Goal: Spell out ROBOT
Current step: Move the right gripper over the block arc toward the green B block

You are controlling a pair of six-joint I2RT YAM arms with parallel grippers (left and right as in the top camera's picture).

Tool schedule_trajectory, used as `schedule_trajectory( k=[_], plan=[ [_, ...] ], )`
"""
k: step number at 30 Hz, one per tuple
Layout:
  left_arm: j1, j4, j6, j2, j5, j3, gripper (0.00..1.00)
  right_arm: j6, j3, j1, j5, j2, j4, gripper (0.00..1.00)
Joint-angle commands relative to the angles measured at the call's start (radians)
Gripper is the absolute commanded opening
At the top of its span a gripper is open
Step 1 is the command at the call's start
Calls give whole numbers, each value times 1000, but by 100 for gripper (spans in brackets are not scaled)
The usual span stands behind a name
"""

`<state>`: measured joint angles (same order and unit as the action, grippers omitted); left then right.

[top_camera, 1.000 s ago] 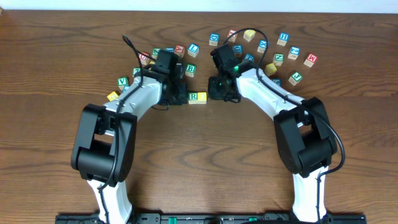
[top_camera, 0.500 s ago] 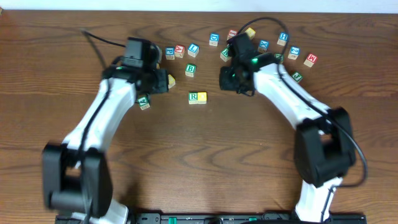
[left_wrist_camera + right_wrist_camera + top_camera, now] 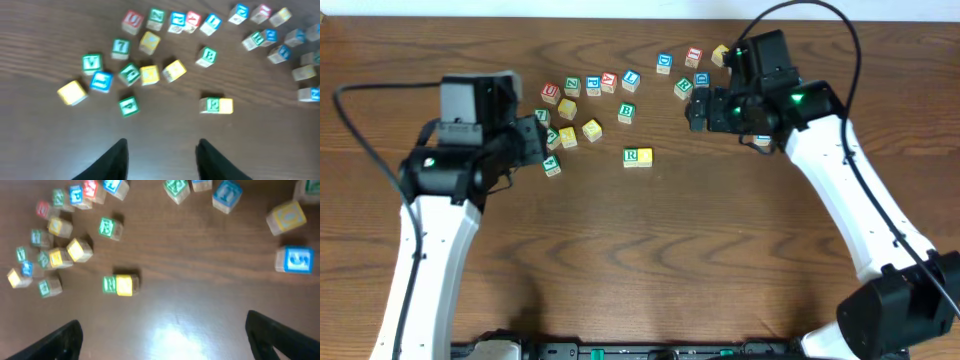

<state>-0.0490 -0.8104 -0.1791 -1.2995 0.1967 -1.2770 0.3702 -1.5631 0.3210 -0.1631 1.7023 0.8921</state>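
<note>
While both arms had worked low over the middle of the table a second before, I logged them now drawn up and back to either side.

- Left gripper [image 3: 162, 161]: jaws apart, nothing between them. It had been closed a moment earlier. It hung over the left scatter.
- Left scatter [image 3: 130, 74]: loose cubes, among them a yellow cube [image 3: 591, 130], in my judgement a fair second O.
- R [image 3: 631, 156]: at mid-table, with the O [image 3: 646, 156] touching its right side. The pair had not shifted since the arms left it.
- B [image 3: 627, 112]: near the R on its far side, apart from it and not yet in line.
- T: I could not make it out among the blurred blue-lettered cubes.
- Right gripper [image 3: 172, 340]: jaws spread wide and empty, having been nearly closed before.
- Right scatter [image 3: 665, 63]: more loose cubes along the far side.

Reading: R-O set down and released, three letters outstanding.

Surface: the table [image 3: 650, 250] was dark brown wood grain, with a patch of glare in the right wrist view.

Room: only a pale strip showed beyond the far edge, nothing more.
</note>
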Motion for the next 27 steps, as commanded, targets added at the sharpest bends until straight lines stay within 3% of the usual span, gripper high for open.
schedule_trajectory(
  k=[1, 7, 18, 20, 27],
  plan=[
    [37, -25, 11, 34, -33, -19, 56, -75, -69, -27, -30, -17, 76, 99],
    [130, -40, 10, 47, -33, -42, 78, -134, -249, -28, -18, -1, 196, 99],
    [269, -117, 10, 44, -33, -130, 81, -146, -724, 74, -4, 359, 271, 99],
    [269, -117, 10, 42, -33, -130, 88, -122, -767, 105, 7, 421, 244, 99],
    [269, -137, 2, 27, -33, -126, 89, 42, -781, 189, 20, 613, 69, 99]
  ],
)
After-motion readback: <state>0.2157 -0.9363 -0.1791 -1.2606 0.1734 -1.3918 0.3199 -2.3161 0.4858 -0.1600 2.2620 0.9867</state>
